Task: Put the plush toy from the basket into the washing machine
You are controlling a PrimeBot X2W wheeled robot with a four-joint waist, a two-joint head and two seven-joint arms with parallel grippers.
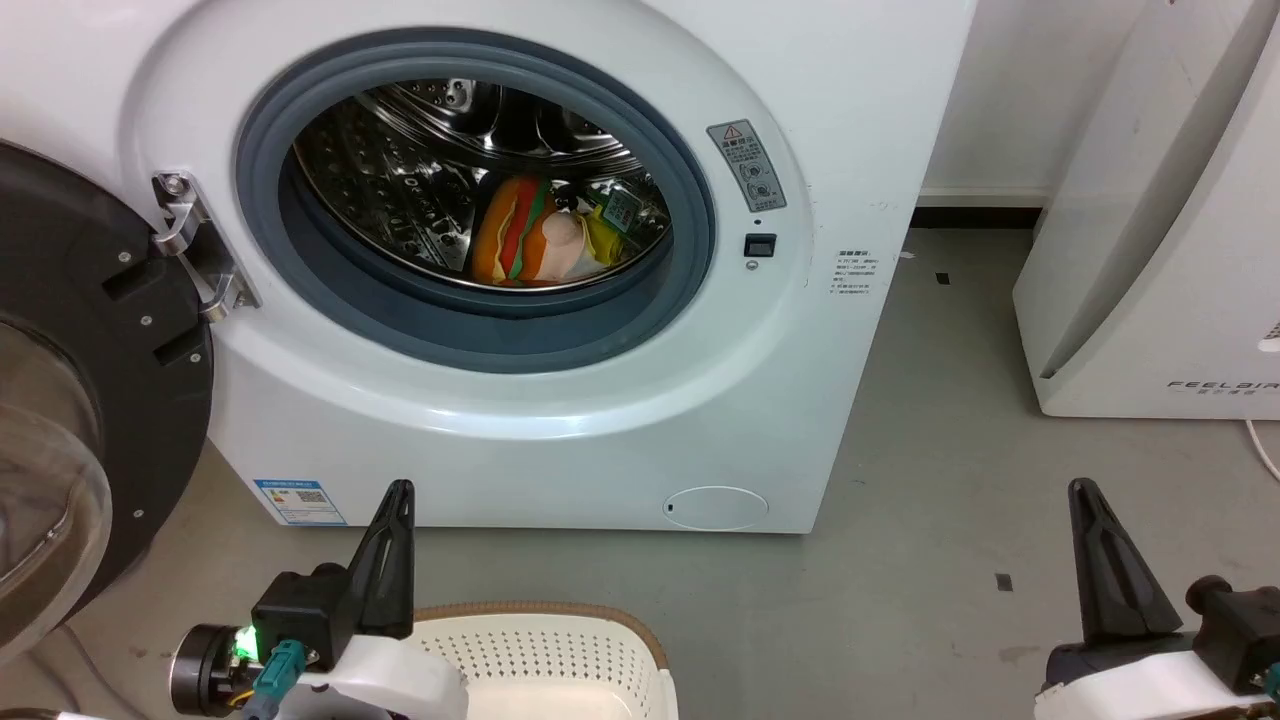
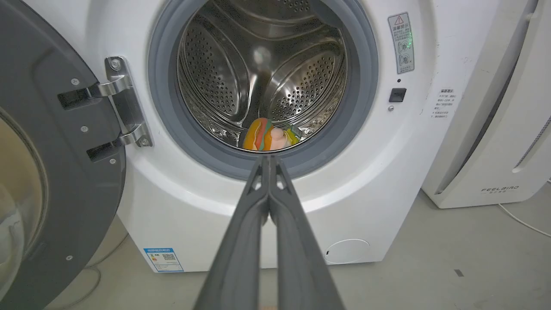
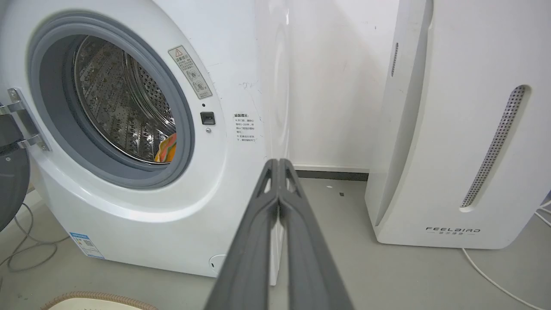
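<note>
The plush toy (image 1: 525, 232) lies inside the steel drum of the washing machine (image 1: 850, 120), its green-and-white tag to its right. The toy also shows low in the drum as plush toy (image 2: 267, 137) and as an orange sliver, plush toy (image 3: 167, 148). The round dark door (image 1: 90, 400) hangs open at the left. The basket (image 1: 545, 665) stands on the floor in front of the washer, its brown rim showing. My left gripper (image 1: 398, 492) is shut and empty above the basket's near left. My right gripper (image 1: 1082, 492) is shut and empty at the lower right.
A white appliance lettered FEELBIRD (image 1: 1180, 220) stands to the right of the washer, a white cable (image 3: 495, 280) trailing from it. Grey cables (image 3: 26, 241) lie on the floor under the open door. Grey floor (image 1: 950, 480) spreads between washer and appliance.
</note>
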